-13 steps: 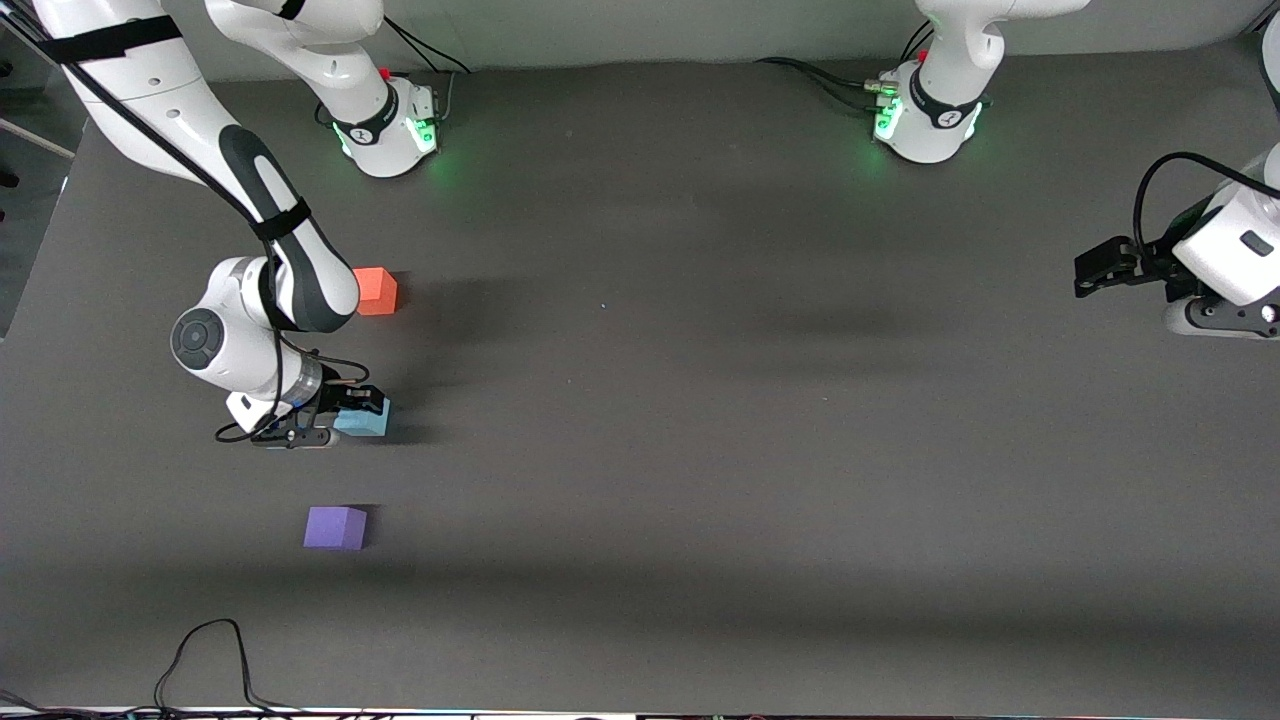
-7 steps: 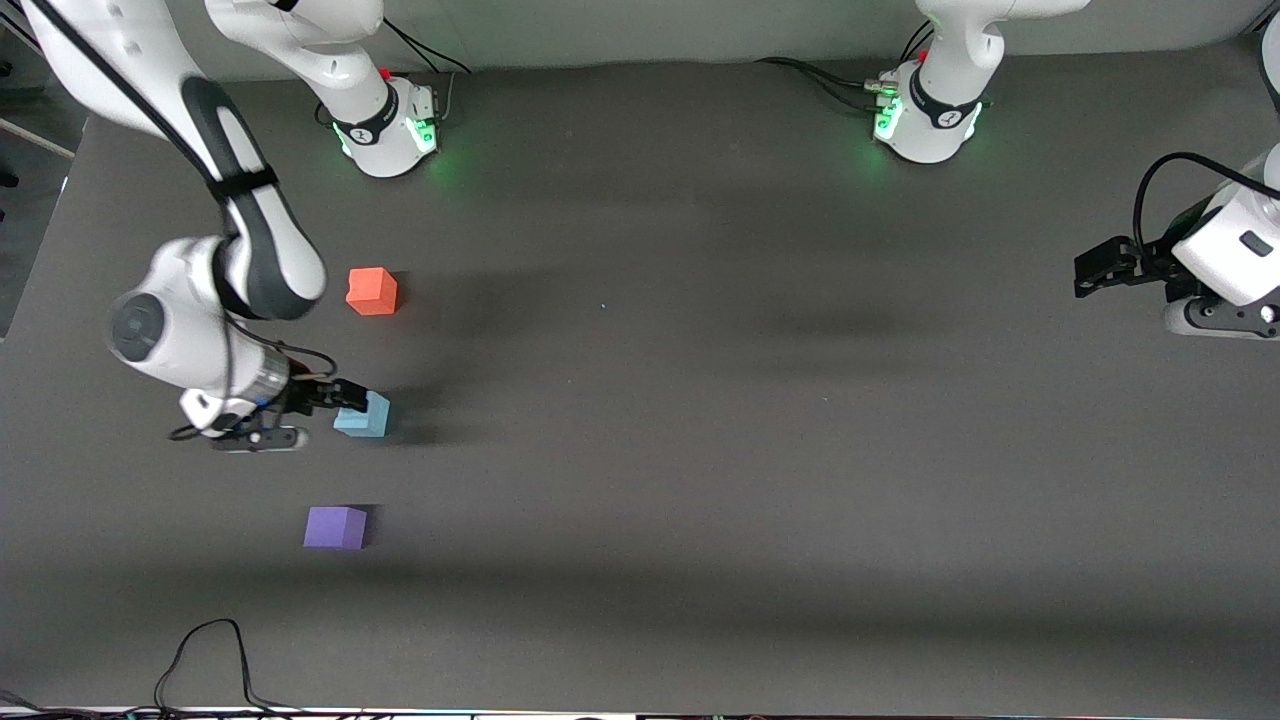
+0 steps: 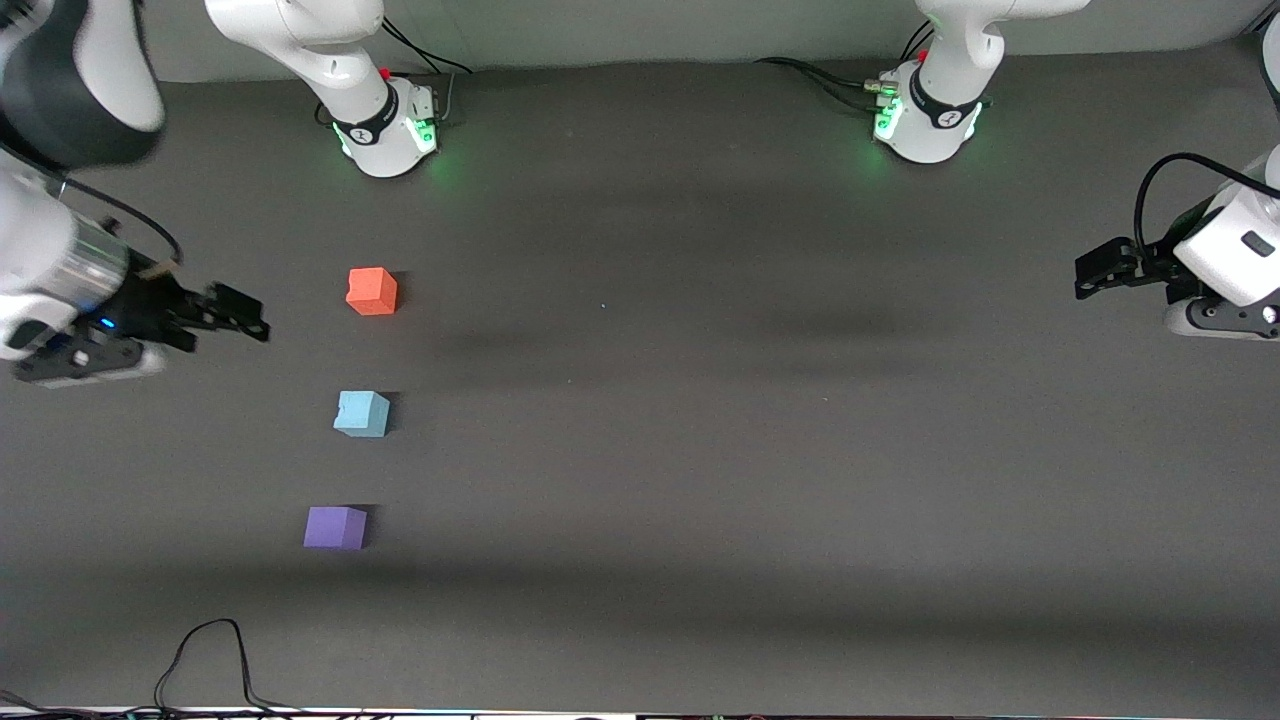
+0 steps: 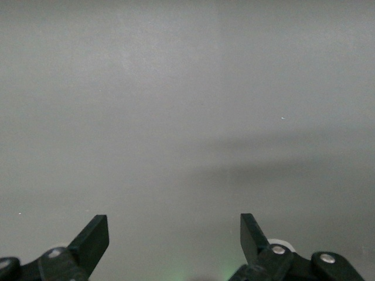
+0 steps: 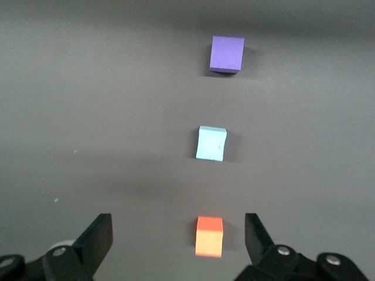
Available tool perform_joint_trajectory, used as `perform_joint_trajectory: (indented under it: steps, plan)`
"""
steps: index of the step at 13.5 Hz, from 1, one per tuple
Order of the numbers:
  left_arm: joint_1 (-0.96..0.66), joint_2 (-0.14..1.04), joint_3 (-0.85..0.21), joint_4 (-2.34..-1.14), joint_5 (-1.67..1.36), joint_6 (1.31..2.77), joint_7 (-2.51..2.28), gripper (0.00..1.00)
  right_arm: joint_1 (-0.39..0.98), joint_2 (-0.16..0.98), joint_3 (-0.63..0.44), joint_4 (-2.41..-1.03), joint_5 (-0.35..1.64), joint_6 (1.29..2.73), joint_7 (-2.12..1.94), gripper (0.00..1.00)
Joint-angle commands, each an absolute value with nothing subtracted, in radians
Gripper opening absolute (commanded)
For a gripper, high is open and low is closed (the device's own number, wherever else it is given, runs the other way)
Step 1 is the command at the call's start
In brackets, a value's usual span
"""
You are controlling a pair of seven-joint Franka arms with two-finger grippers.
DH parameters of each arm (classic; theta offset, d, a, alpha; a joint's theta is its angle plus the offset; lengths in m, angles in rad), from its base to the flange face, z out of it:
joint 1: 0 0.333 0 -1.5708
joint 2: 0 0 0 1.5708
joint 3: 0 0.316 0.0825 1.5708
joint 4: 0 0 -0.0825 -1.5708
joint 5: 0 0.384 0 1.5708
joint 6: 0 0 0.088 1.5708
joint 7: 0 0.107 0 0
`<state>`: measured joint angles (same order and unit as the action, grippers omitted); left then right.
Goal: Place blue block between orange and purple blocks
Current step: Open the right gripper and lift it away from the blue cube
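Three foam cubes lie in a line on the dark table. The orange block (image 3: 372, 291) (image 5: 209, 236) is farthest from the front camera and the purple block (image 3: 335, 527) (image 5: 227, 54) is nearest. Between them, touching neither, sits the blue block (image 3: 361, 414) (image 5: 211, 143). My right gripper (image 3: 240, 312) (image 5: 177, 228) hangs open and empty, raised over bare table toward the right arm's end, apart from every block. My left gripper (image 3: 1082, 277) (image 4: 174, 225) waits open and empty over the left arm's end of the table.
A black cable (image 3: 205, 650) loops on the table near the front edge, below the purple block in the front view. The two arm bases (image 3: 385, 125) (image 3: 925, 120) stand along the table's back edge.
My right gripper opened and let go of the blue block, then rose and drew back toward the right arm's end of the table. The blue block stayed in place. The left arm has not moved.
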<state>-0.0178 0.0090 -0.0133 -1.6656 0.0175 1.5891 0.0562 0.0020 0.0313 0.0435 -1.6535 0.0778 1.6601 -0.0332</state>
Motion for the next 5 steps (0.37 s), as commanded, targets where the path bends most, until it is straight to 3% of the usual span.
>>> perform_joint_trajectory:
  steps: [1, 5]
  plan:
    - [-0.014, 0.005, -0.014, -1.658, 0.011, 1.595, 0.055, 1.0, 0.035, 0.034, 0.031, -1.51, 0.063, 1.51, -0.026, 1.0]
    - [-0.014, 0.005, -0.014, -1.658, 0.011, 1.595, 0.057, 1.0, 0.234, 0.002, -0.13, -1.503, 0.064, 1.486, -0.012, 1.0]
